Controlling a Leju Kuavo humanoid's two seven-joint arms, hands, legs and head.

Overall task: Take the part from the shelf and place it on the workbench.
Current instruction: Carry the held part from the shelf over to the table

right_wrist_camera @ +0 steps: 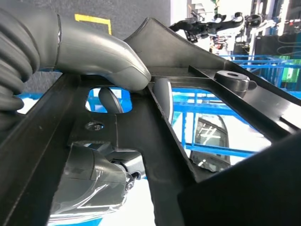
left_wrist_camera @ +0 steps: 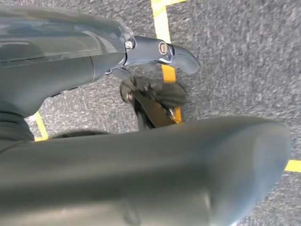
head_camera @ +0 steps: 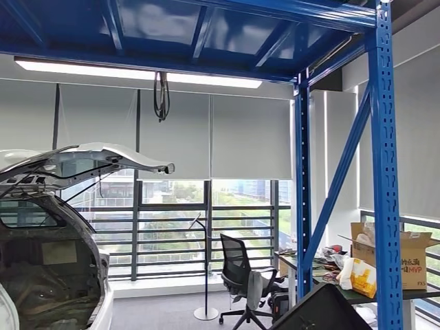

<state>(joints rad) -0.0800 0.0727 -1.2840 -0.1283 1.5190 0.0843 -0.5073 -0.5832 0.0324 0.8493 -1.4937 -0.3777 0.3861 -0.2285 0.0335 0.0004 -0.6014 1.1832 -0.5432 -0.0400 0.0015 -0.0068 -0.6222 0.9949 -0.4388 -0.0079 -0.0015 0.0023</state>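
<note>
The right robot hand (right_wrist_camera: 106,94) is grasping a black moulded plastic part (right_wrist_camera: 167,155), a flat frame-like panel with cut-out openings and a round raised boss. In the right wrist view the thick grey thumb (right_wrist_camera: 106,59) is pressing on one face of the part while darker fingers (right_wrist_camera: 110,100) are showing through an opening on the other side, so the part is being pinched between them. A dark angular corner of the same part (head_camera: 324,309) is poking up at the lower edge of the head view, just beside the blue perforated steel shelf upright (head_camera: 386,172).

The left robot hand (left_wrist_camera: 156,75) is hanging over grey carpeted floor (left_wrist_camera: 241,56) marked with yellow tape lines (left_wrist_camera: 161,23). One dark finger is stretching out straight and the others are blurred beneath it; nothing is visible in them, but whether the hand is released or clenched I cannot tell.

Ahead, the head view is showing a white car with its tailgate raised (head_camera: 78,161) on the left, a black office chair (head_camera: 241,275) before the windows, and a cluttered counter (head_camera: 363,294) behind the shelf frame carrying a brown cardboard box (head_camera: 410,258) and a yellow-and-white bag (head_camera: 360,275). A long ceiling light strip (head_camera: 140,72) is glowing under the blue shelf deck.
</note>
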